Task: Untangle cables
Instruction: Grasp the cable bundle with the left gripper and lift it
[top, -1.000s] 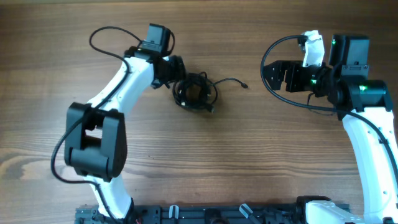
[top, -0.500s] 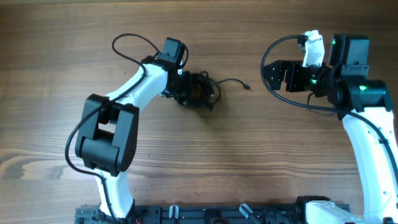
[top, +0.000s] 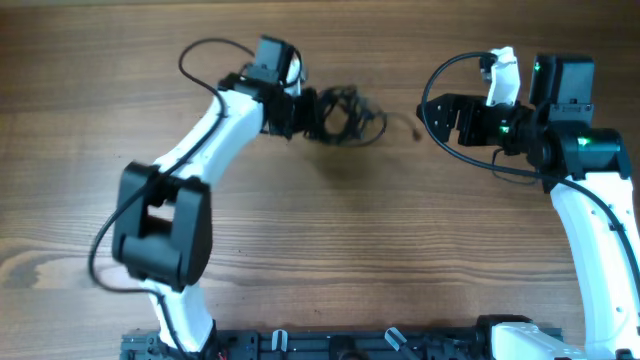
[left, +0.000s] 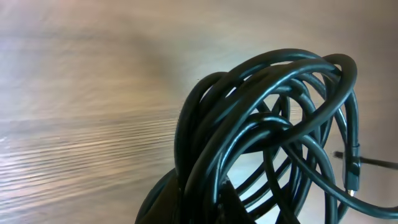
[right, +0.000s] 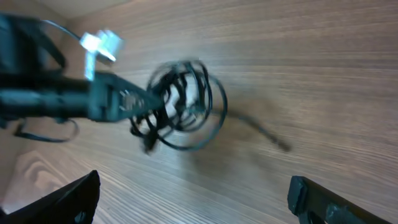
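- Cables: one coil at the far side of the surface, mid-width, at the tip of the left tool.
- Loose strand: runs right from the coil.
- Right tool: right of the coil, apart from it, facing it.

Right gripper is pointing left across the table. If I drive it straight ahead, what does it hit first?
Probably the cables' loose tail, trailing toward the open right gripper. Behind the tail is the coil, gripped by the left gripper. Motion blur leaves height and depth unclear.
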